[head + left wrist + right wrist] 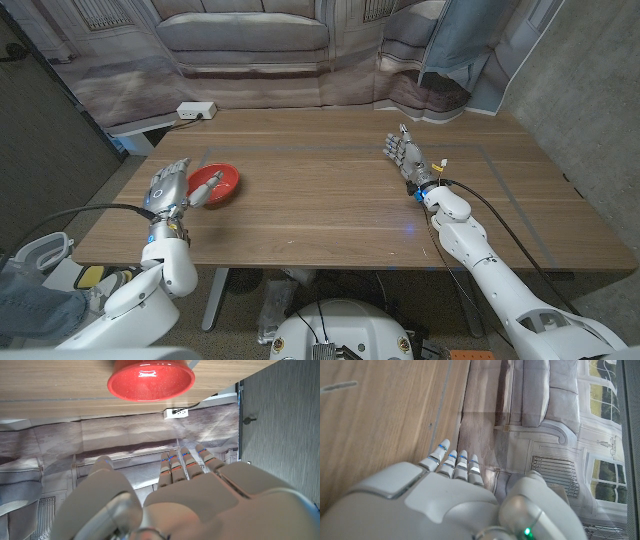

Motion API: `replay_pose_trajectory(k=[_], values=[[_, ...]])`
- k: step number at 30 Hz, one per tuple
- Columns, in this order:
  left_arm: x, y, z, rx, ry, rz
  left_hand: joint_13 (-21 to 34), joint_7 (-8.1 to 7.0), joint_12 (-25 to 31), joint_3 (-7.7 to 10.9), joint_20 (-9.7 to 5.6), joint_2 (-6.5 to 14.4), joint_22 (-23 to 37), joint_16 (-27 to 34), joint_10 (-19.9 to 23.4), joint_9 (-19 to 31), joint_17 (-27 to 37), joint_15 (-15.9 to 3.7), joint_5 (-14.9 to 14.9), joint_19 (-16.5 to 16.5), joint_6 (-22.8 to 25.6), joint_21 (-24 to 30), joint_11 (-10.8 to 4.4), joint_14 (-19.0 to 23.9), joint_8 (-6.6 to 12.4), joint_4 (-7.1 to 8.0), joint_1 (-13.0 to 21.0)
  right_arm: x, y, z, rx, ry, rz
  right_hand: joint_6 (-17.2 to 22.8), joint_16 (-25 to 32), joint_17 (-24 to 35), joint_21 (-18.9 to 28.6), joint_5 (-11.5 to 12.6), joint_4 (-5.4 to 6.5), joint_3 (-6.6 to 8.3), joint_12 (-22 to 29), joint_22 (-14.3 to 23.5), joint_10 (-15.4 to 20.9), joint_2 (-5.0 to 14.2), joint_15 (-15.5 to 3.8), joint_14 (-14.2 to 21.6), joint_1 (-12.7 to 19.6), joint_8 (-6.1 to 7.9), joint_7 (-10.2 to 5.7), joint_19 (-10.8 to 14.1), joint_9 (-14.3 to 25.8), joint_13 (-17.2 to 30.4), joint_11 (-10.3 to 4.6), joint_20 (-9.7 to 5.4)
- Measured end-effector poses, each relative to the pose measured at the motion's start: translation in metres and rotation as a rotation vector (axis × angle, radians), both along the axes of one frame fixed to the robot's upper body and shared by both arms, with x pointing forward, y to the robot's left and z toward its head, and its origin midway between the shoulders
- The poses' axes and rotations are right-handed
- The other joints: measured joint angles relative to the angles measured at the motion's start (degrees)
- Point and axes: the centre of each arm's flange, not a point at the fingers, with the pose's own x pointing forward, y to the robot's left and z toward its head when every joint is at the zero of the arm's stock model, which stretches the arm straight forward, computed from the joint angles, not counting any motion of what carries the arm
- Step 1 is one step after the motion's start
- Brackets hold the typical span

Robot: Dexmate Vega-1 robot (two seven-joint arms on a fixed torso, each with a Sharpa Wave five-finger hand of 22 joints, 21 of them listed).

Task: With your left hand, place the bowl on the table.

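Note:
A red bowl (215,183) stands upright on the wooden table (330,200) near its left side. My left hand (169,188) is just to the left of it, fingers straight and apart, holding nothing. In the left wrist view the bowl (151,381) sits on the table beyond my fingertips (186,455), with a gap between them. Over the table's right half my right hand (404,154) is open with its fingers stretched out and nothing in it; in the right wrist view that hand (445,495) is well clear of the wood.
A white power strip (196,110) lies at the table's back left corner, its cable running off the edge. A printed backdrop of a sofa hangs behind the table. A dark panel stands to the left.

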Motion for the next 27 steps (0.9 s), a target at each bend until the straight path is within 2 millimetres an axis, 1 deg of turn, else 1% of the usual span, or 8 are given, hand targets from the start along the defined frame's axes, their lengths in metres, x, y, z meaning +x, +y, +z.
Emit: replay_pose_trajectory(k=[4, 7, 8, 9, 15, 17, 22, 27], values=[[0.004, 0.000, 0.001, 0.002, 0.011, 0.003, 0.0, -0.12, 0.0, 0.10, 0.00, -0.3, 0.0, 0.0, 0.3, 0.0, 0.0, 0.28, 0.0, 0.0, 0.1, -0.4, -0.27, 0.3, 0.00, -0.45, 0.8, 0.000, 0.000, 0.000, 0.001, 0.001, -0.001, 0.0, 0.0, 0.0, -0.1, 0.0, 0.00, 0.00, 0.0, 0.0, 0.0, 0.00, 0.00, 0.0, 0.0, 0.00, 0.00, 0.0, 0.0, 0.0, 0.00, 0.00], [0.007, 0.000, 0.001, 0.004, 0.020, 0.004, 0.0, -0.40, 0.0, 0.04, 0.02, -0.4, 0.0, 0.0, 0.5, 0.0, 0.0, 0.28, 0.0, 0.0, 0.4, -0.6, -0.54, 0.3, 0.00, -1.16, 1.9, 0.000, -0.001, 0.000, 0.002, 0.000, -0.003, 0.0, 0.0, 0.0, -0.2, 0.0, 0.00, 0.00, 0.0, 0.0, 0.6, 0.00, 0.23, 0.2, 0.0, 0.00, 0.00, 0.0, 0.0, 0.0, 0.13, 0.00], [0.009, 0.000, 0.001, 0.005, 0.024, 0.005, 0.0, -0.30, 0.0, 0.19, 0.20, -0.3, 0.0, 0.0, 0.6, 0.1, 0.0, 0.16, 0.0, 0.3, 0.5, -0.6, -0.61, 0.4, 0.00, -1.30, 2.2, 0.000, -0.001, 0.000, 0.002, 0.000, -0.003, 0.0, 0.0, 0.0, -0.2, 0.0, 0.00, 0.00, 0.0, 0.0, 0.7, 0.00, 0.29, 0.4, 0.0, 0.00, 0.00, 0.0, 0.0, 0.0, 0.32, 0.00], [0.009, 0.000, 0.001, 0.003, 0.027, 0.006, 0.0, -0.20, 0.0, 0.12, 0.00, -0.5, 0.0, 0.0, 0.8, 0.2, 0.0, 0.07, 0.2, 0.4, 0.6, -0.6, -0.52, 0.5, 0.00, -1.37, 2.6, 0.000, -0.001, 0.000, 0.002, 0.001, -0.003, 0.0, 0.0, 0.0, -0.2, 0.0, 0.00, 0.00, 0.0, 0.0, 0.7, 0.00, 0.11, 0.5, 0.0, 0.00, 0.00, 0.0, 0.0, 0.0, 0.32, 0.00], [0.015, 0.001, 0.001, 0.002, 0.050, 0.008, 0.0, -0.20, 0.0, 0.60, 0.02, -0.7, 0.0, 0.0, 0.9, 0.3, -0.1, 0.07, 0.4, 0.4, 0.6, -1.0, -0.52, 0.5, 0.00, -2.70, 4.9, 0.000, -0.002, -0.002, 0.004, 0.004, -0.006, 0.2, 0.0, 0.0, -0.3, 0.0, -0.03, -0.03, 0.0, 0.0, 1.0, 0.00, 0.02, 0.6, 0.0, 0.00, 0.21, 0.0, 0.0, 0.0, 0.13, 0.01], [0.017, 0.001, 0.001, 0.004, 0.059, 0.010, 0.0, -0.22, -0.3, 0.76, 0.02, -0.6, 0.0, -0.4, 0.9, 0.3, -0.1, 0.07, 0.4, 0.4, 0.6, -1.1, -0.52, 0.5, 0.00, -3.62, 6.4, 0.000, -0.002, -0.003, 0.005, 0.005, -0.006, 0.2, 0.0, 0.0, -0.4, 0.0, -0.24, -0.24, 0.0, 0.0, 1.0, 0.00, 0.02, 0.6, 0.0, 0.00, 0.21, 0.0, 0.0, 0.0, 0.13, 0.01], [0.021, 0.000, 0.003, 0.011, 0.080, 0.018, 0.0, -0.64, -0.5, 1.16, 0.02, -0.8, 0.0, -0.5, 0.9, 0.3, -0.1, 0.07, 0.4, 0.4, 0.6, -1.5, -0.52, 0.5, -0.32, -4.69, 8.3, 0.000, -0.002, -0.004, 0.008, 0.006, -0.007, 0.2, 0.0, 0.0, -0.4, 0.0, -0.24, -0.24, 0.0, 0.0, 1.0, 0.00, 0.02, 0.6, 0.0, 0.00, 0.21, 0.2, 0.0, 0.3, 0.13, -0.21], [0.025, -0.001, 0.004, 0.018, 0.099, 0.024, 0.0, -1.05, -0.5, 1.16, 0.02, -0.8, 0.0, -0.5, 1.2, 0.3, -0.1, 0.07, 0.8, 0.4, 0.4, -1.8, -0.79, 0.5, -0.44, -5.36, 9.3, 0.000, -0.002, -0.004, 0.011, 0.005, -0.007, 0.2, 0.0, 0.0, -0.4, 0.0, -0.24, -0.24, 0.0, 0.0, 1.0, 0.01, 0.02, 0.6, 0.0, 0.00, 0.21, 0.7, 0.0, 0.3, 0.13, 0.10]])
